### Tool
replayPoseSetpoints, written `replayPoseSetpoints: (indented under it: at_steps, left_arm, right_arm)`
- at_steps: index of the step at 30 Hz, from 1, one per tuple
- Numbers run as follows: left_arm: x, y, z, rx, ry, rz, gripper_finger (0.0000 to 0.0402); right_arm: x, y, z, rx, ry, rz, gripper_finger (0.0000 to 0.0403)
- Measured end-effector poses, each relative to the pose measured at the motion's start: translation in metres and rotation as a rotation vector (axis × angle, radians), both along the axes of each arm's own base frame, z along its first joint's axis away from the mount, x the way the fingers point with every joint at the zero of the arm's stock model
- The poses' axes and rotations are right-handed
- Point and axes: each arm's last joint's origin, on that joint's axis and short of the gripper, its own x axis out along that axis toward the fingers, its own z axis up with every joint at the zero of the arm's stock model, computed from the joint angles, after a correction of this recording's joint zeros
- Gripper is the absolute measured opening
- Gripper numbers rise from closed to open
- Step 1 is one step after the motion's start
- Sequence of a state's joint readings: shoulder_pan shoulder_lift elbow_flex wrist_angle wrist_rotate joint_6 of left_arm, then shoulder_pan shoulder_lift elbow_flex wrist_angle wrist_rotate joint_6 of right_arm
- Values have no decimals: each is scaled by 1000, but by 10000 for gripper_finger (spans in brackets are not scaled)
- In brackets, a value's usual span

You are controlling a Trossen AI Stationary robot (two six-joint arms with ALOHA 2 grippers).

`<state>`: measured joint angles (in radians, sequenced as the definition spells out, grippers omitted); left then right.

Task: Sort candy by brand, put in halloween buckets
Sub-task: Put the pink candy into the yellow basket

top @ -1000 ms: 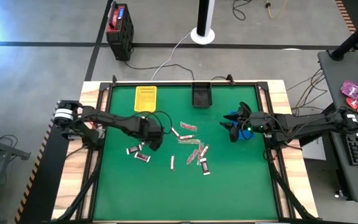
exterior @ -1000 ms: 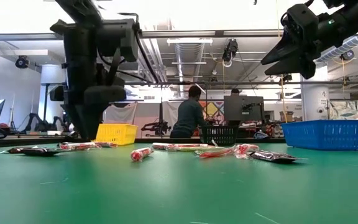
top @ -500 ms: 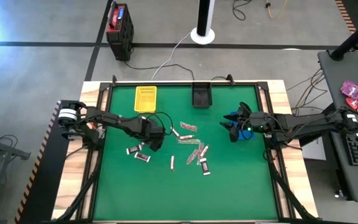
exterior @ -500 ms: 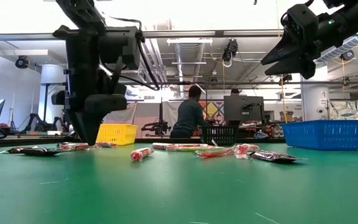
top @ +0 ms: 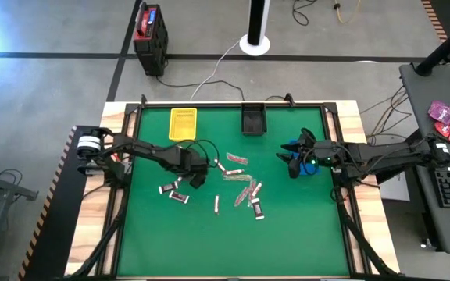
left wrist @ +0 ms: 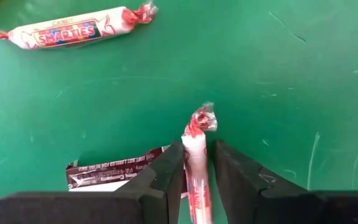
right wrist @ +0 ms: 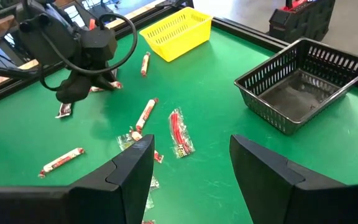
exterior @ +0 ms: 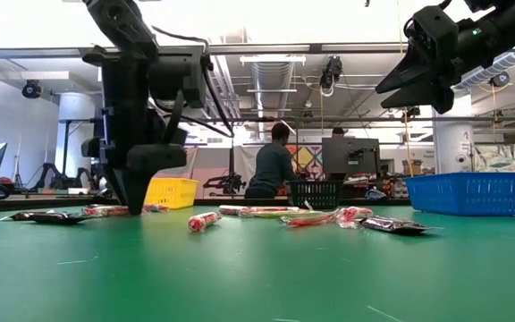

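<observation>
Candy lies scattered mid-table (top: 239,184): white-and-red rolls and dark brown bars. My left gripper (top: 196,179) points down at the table's left-centre and is part open around one white-and-red roll (left wrist: 194,158). A dark brown bar (left wrist: 114,175) lies right beside that roll, and another roll (left wrist: 73,32) lies farther off. At the far edge stand the yellow bucket (top: 183,123) and the black bucket (top: 254,119). The blue bucket (exterior: 472,192) stands at the right. My right gripper (top: 291,165) hangs open above it and holds nothing. My left gripper has the roll's two long sides (left wrist: 193,149) between its two fingers, not yet pinched, just behind the twisted red end (left wrist: 202,118). The fingers come from above, pointing down. The roll lies flat on the green table, its twisted end sticking out past the fingertips.
A large black-and-red box (top: 150,35) and a white post (top: 255,39) stand on the floor beyond the table. A person (exterior: 271,170) shows in the room behind. The near half of the green table (top: 233,242) is bare.
My left gripper's fingers have drawn together around the white-and-red roll, and the gripper has settled slightly lower onto it. The roll lies where it was. My right gripper has kept still.
</observation>
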<state>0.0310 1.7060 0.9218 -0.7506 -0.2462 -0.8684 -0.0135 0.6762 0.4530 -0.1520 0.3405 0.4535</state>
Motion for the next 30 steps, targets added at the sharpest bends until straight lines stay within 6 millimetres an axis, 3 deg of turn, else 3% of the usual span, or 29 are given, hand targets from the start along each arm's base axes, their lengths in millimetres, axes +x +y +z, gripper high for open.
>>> replayPoseSetpoints:
  at_steps: [6,12,19,25,30]
  left_arm:
    - [1,0,-1,1,3,-22,72]
    - [1,0,0,0,0,-33,17]
    - [4,-1,3,0,-8,-54,17]
    - [14,-1,27,2,-63,-147,12]
    - [16,5,59,43,-123,-283,12]
  right_arm:
    - [0,0,0,0,0,0,203]
    - [0,0,0,0,0,0,203]
    - [0,0,0,0,1,1,203]
    - [0,0,0,0,1,1,203]
    - [0,0,0,0,1,1,203]
